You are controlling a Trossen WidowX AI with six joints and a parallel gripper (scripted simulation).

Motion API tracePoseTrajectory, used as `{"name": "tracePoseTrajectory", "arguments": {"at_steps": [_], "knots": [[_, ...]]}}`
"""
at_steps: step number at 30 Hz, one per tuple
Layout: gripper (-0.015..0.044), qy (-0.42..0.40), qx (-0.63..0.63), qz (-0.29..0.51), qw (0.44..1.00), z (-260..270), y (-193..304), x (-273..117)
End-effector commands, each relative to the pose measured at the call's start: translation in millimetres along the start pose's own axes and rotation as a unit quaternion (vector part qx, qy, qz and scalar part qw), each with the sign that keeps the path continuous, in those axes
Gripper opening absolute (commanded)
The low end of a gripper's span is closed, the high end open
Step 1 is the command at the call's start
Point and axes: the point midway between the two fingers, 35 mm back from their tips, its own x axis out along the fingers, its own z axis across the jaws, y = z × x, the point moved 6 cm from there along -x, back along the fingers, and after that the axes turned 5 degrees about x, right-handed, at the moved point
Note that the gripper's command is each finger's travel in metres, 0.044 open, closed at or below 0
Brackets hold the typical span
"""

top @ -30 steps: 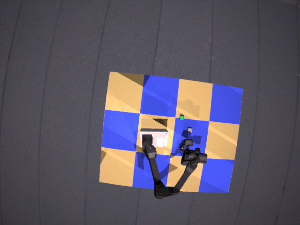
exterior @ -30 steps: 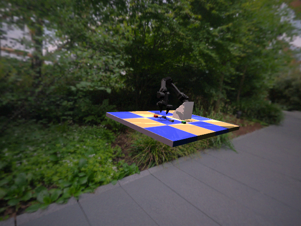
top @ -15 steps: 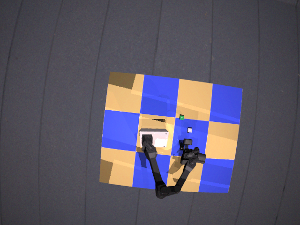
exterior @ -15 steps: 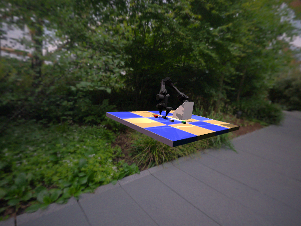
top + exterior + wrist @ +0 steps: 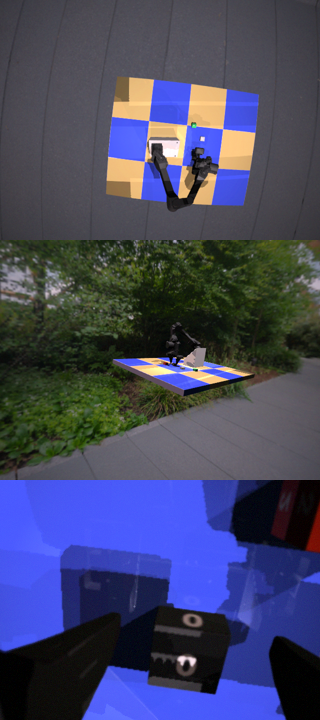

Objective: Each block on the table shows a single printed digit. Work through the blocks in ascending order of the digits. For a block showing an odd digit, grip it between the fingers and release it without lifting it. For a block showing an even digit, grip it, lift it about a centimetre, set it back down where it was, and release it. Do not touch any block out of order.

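Note:
A black block (image 5: pixel 173 364) (image 5: pixel 212 652) showing a 0 stands on the table (image 5: pixel 165 95) (image 5: pixel 160 371). My gripper (image 5: pixel 173 364) (image 5: pixel 196 633) is low around it and open, with one finger on each side and a gap on both sides in the wrist view. A red block (image 5: pixel 165 363) (image 5: pixel 314 530) showing a 2 is beyond the right finger, cut off by the wrist view's edge. A white block (image 5: pixel 202 138) (image 5: pixel 182 368) and a green block (image 5: pixel 193 125) (image 5: pixel 195 369) stand apart; their digits are unreadable. In the top view the arm hides the black and red blocks.
A pale box (image 5: pixel 169 148) (image 5: pixel 200 357) stands at the arm's base, beside the blocks. The arm bends out over the table's edge in the top view. Dark shadows of the gripper fall around the black block.

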Motion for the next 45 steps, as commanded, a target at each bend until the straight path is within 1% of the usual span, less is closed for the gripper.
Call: {"name": "tracePoseTrajectory", "arguments": {"at_steps": [1, 4, 26, 37, 45], "knots": [[0.0190, -0.002, -0.001, 0.000, 1.000, 1, 0, 1], [0.0120, -0.002, -0.001, 0.000, 1.000, 1, 0, 1], [0.0120, -0.002, -0.001, 0.000, 1.000, 1, 0, 1], [0.0120, -0.002, -0.001, 0.000, 1.000, 1, 0, -13], [0.0120, -0.002, -0.001, 0.000, 1.000, 1, 0, -14]]}}
